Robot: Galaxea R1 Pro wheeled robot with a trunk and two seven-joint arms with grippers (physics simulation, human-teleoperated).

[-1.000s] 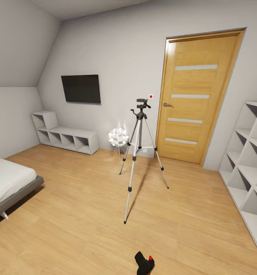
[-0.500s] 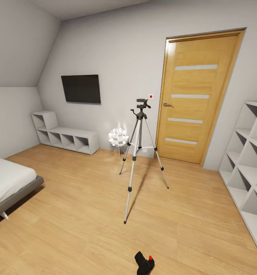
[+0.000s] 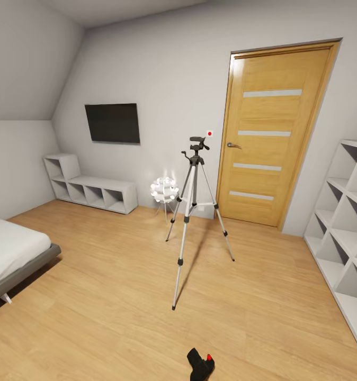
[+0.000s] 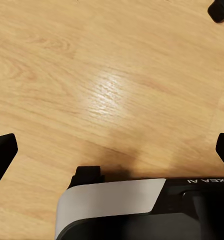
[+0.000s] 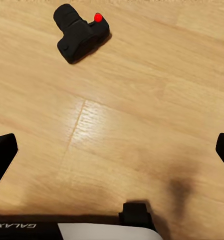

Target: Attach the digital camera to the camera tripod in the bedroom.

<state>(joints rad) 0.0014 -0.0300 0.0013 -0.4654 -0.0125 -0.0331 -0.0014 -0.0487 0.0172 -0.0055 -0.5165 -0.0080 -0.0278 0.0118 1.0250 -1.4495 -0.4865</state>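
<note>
Across the bedroom, a light wood floor [image 3: 109, 296] runs out to white walls under a sloped ceiling, with a tall wooden door [image 3: 271, 137] set in the far wall and a dark wall TV [image 3: 113, 123] hung to its left. A grey bed [image 3: 11, 256] juts in from the left edge, and a white shelf unit [image 3: 344, 233] of open cubbies stands along the right side; a lower white cubby bench [image 3: 88, 185] sits against the wall beneath the TV. Near the middle of the room the camera tripod [image 3: 193, 211] stands upright on its three spread silver legs, its black head bare, and the white bulbous floor lamp [image 3: 164, 190] sits just behind it to the left, close to the wall. The digital camera [image 3: 201, 364] lies on the floor well short of the tripod, at the bottom of the head view, its red button showing; from the right wrist camera it [image 5: 81, 34] rests on the boards apart from the right gripper [image 5: 112, 150], whose jaws are spread wide with nothing between them. The left gripper [image 4: 112, 150] hangs over bare floor, jaws likewise spread, and a small black shape [image 4: 220, 10] at the corner of that view may be the camera, though too little shows to be sure.
</note>
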